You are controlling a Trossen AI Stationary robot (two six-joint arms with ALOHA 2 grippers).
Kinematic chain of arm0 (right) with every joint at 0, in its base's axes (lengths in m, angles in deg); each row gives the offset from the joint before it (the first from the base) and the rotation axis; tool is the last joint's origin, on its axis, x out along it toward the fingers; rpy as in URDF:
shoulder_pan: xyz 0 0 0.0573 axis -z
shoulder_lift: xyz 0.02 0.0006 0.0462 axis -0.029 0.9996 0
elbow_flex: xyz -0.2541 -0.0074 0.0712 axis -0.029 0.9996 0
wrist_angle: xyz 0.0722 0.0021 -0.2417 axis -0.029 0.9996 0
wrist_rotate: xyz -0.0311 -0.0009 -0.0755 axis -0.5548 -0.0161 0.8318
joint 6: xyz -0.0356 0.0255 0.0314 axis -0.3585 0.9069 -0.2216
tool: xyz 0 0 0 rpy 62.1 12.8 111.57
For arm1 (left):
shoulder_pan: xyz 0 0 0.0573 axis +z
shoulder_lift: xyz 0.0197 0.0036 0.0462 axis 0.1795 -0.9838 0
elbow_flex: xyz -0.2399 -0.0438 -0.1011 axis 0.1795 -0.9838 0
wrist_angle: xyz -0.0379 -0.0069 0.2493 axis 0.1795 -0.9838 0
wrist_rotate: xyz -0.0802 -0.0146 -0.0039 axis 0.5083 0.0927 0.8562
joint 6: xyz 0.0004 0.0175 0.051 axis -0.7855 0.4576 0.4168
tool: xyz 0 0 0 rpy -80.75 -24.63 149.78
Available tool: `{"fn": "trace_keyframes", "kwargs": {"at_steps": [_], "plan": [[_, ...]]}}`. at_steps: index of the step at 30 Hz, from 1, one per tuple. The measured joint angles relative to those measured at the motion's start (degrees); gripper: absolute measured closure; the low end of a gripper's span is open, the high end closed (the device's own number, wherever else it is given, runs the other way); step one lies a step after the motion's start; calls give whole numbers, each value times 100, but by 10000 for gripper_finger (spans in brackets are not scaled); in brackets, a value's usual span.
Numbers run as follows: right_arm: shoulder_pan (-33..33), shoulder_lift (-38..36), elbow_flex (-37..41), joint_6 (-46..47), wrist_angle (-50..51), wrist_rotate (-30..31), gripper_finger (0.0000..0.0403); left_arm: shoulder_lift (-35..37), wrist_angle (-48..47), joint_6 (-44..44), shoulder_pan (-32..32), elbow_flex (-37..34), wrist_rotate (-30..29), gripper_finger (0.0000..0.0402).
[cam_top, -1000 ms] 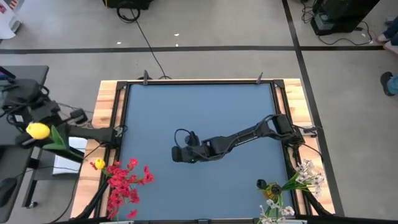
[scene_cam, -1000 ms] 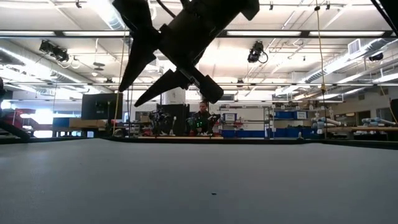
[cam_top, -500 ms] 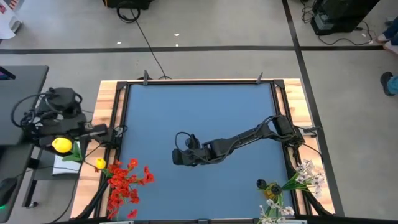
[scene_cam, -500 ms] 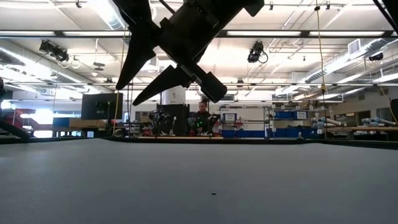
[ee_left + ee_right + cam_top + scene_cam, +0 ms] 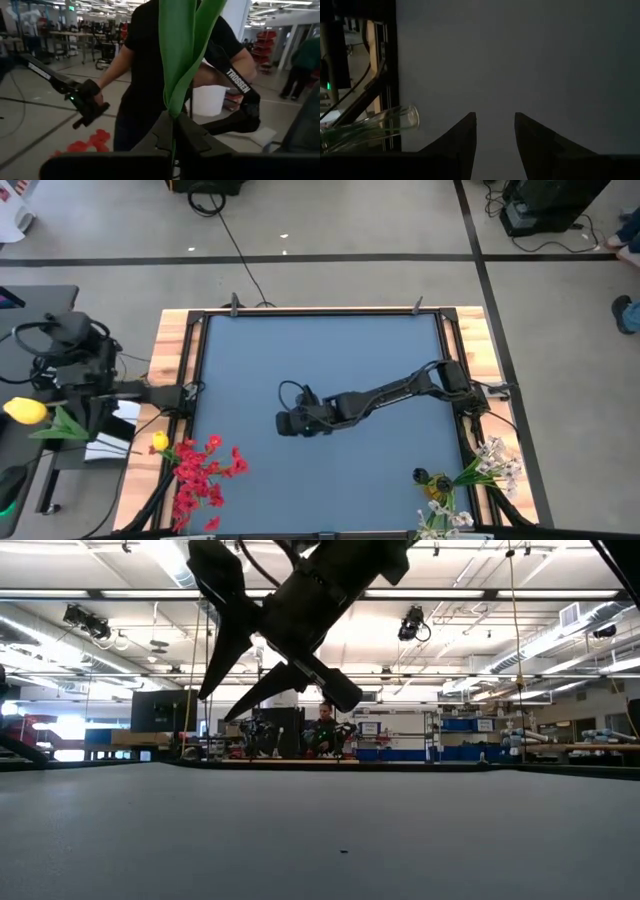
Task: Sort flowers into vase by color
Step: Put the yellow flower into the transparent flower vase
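1. Off the table's left edge, the left gripper [image 5: 172,142] is clamped on the green stem of one yellow tulip [image 5: 25,411], its green leaf [image 5: 182,45] rising from between the jaws.
2. One more small yellow flower [image 5: 159,442] lies beside one cluster of red blossoms [image 5: 203,475] at the near-left corner of the blue table [image 5: 330,360].
3. Two sprays of white blossoms [image 5: 480,470] and one dark bud [image 5: 438,481] sit at the near-right corner.
4. Above mid-table the right gripper [image 5: 495,130] hangs with jaws apart and nothing between them; one clear glass vase [image 5: 380,125] shows nearby.
5. One person in a dark shirt [image 5: 145,65] stands beyond the left arm.
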Motion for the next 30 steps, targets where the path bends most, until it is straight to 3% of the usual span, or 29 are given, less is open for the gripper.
{"fn": "trace_keyframes", "kwargs": {"at_steps": [5, 10, 19, 23, 30], "plan": [[187, 0, 0, -200, -2, -310, 260, -114, 546, -55, -2, -473, -98, 390], [248, 0, 0, -352, 8, -361, 260, -209, 2243, -1261, -119, -1190, -575, 390], [256, 0, 0, -633, 255, -443, 260, -298, 4139, -2315, -1842, -1984, -2333, 391], [263, 0, 0, -756, 372, -465, 260, -308, 3920, -1917, -2514, -2074, -3005, 391], [261, 0, 0, -868, 398, -630, 260, -305, 1979, -705, -3367, -2076, -4202, 391]]}}
